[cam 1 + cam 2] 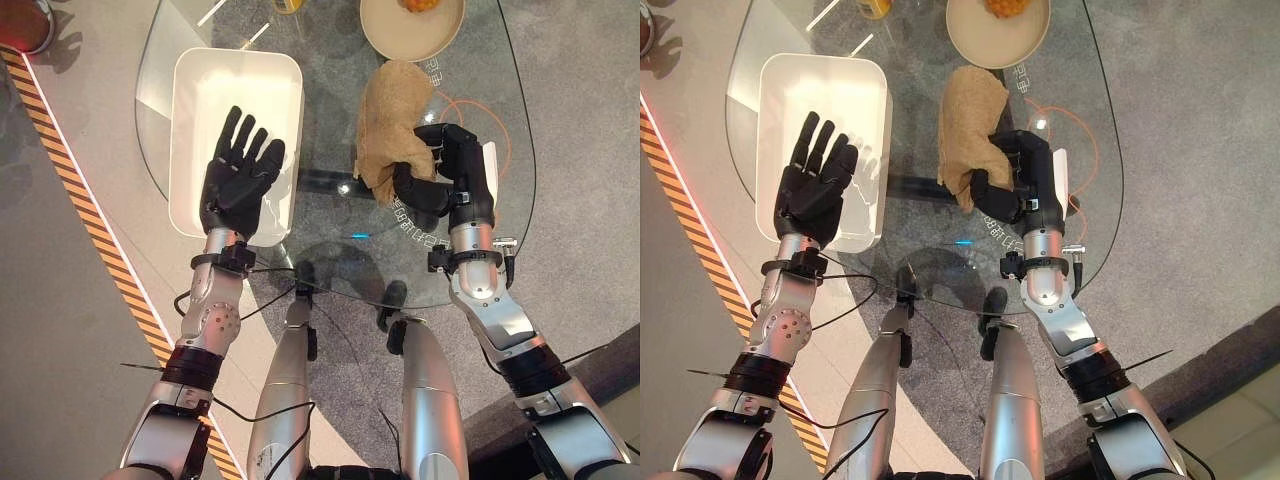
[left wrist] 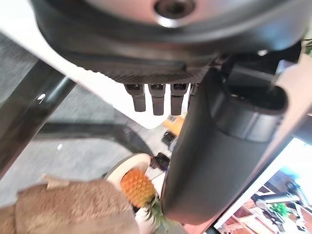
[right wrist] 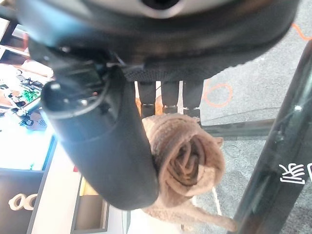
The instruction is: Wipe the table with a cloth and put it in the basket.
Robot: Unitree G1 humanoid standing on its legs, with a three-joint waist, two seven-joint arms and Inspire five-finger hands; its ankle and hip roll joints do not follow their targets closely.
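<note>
On the glass table (image 1: 480, 215), right hand (image 1: 440, 175) clutching tan cloth (image 1: 392, 115), left hand (image 1: 240, 165) spread over white basket (image 1: 190, 110), pineapple (image 2: 137, 187) in left wrist view.

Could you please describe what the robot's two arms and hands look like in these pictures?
Both arms are silver-grey metal segments with black bands at the joints. Thin black cables run along them. The left hand is dark throughout, with black fingers and palm. The right hand is equally dark but bears a white cover along its outer edge.

We see two silver-grey arms with black wrist cuffs — each ends in a dark hand, left hand (image 1: 240, 175) and right hand (image 1: 448, 170) — the right bearing a white cover.
</note>
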